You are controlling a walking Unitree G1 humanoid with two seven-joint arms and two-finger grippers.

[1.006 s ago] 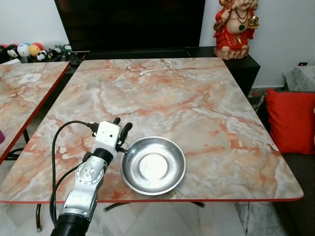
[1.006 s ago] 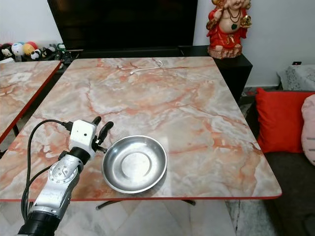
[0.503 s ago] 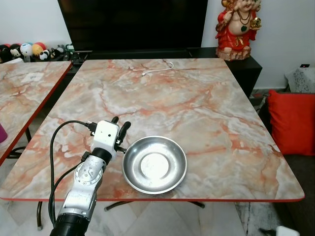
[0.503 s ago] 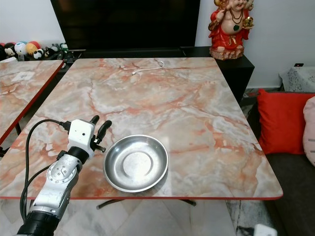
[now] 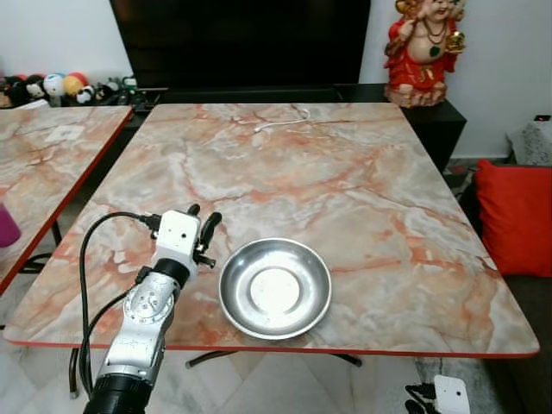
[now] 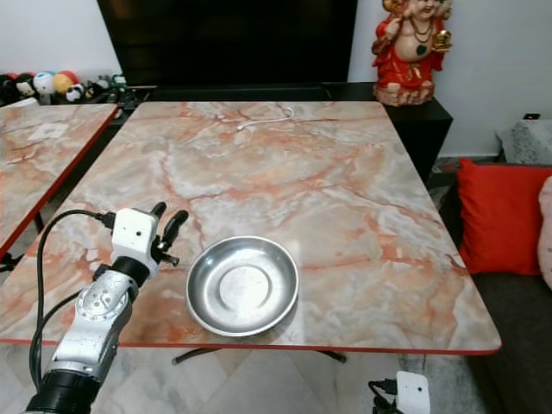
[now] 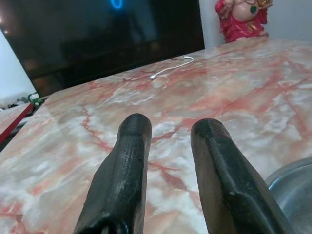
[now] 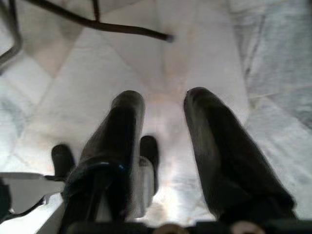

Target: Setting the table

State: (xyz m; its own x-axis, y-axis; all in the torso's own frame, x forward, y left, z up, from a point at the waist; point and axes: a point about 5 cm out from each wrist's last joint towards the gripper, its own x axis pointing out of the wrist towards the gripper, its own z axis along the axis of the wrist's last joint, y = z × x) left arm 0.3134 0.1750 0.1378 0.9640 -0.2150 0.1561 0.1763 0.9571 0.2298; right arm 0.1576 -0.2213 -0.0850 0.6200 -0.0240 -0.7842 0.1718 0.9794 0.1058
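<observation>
While left gripper [image 5: 203,221] hovers beside bowl [image 5: 274,287], right gripper [image 8: 163,112] faces floor [image 8: 195,58].

A living room in a home. A large desk [image 5: 345,181] with a peach and grey marble-patterned top and red edging stands on a pale tiled floor [image 5: 285,384]. Behind it, a big dark television screen [image 5: 241,39] sits against a white wall, above a low black cabinet [image 5: 379,90]. A red and gold figurine [image 5: 427,47] stands on the cabinet. A row of small plush toys [image 5: 52,86] lines the far left. A red cushion [image 5: 516,216] rests on a sofa at the right
</observation>
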